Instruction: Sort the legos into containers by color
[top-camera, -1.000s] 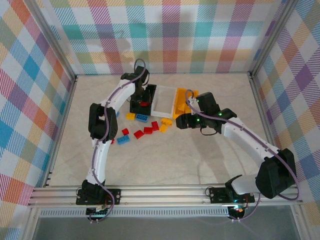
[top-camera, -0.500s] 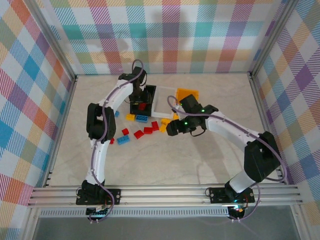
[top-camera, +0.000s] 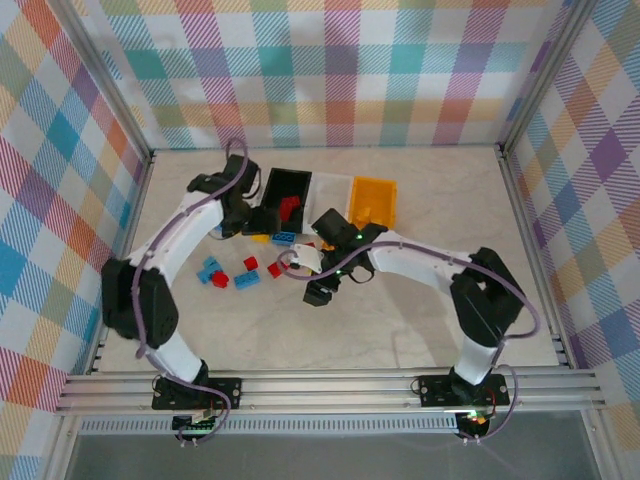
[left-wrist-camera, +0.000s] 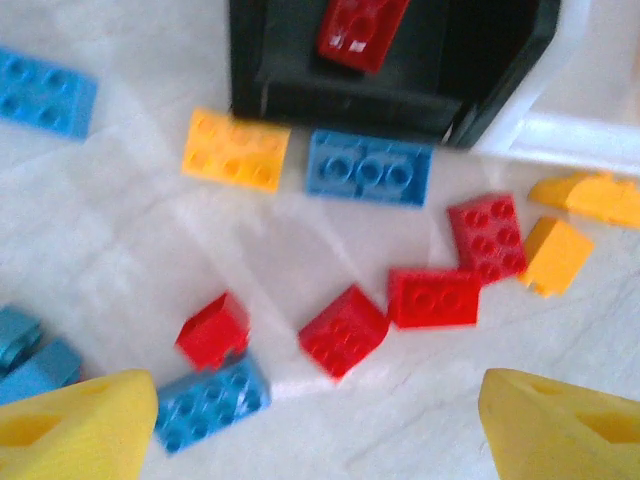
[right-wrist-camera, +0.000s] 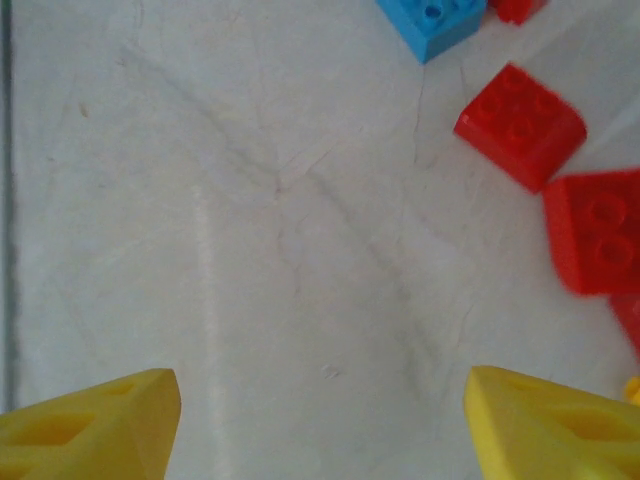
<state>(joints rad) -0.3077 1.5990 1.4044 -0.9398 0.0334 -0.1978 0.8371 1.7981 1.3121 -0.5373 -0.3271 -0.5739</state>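
Close to us, the right gripper (right-wrist-camera: 320, 388) hangs spread and empty; it should slide over one red lego (right-wrist-camera: 520, 125) and drop straight down. Farther back, the left gripper (left-wrist-camera: 318, 388) is spread too, near the black bin (left-wrist-camera: 300, 95) with red ones.

**Top external view:** fixed camera above and behind the arm bases (top-camera: 195, 385), facing forward and steeply down. It is far enough back to take in the whole table (top-camera: 420, 320) and the checked walls (top-camera: 330, 70).

**Left wrist view:** close to the table, angled down between the yellow fingertips of the left gripper (left-wrist-camera: 318, 400). It faces the black bin (left-wrist-camera: 270, 70) and the loose bricks (left-wrist-camera: 432, 298) before it.

**Right wrist view:** also close, looking almost straight down between the fingertips of the right gripper (right-wrist-camera: 322, 400) onto bare tabletop, with bricks at the upper right margin.

**Shared field:** the overhead and left wrist views share the black bin and the blue brick (left-wrist-camera: 368, 168) just outside its wall.
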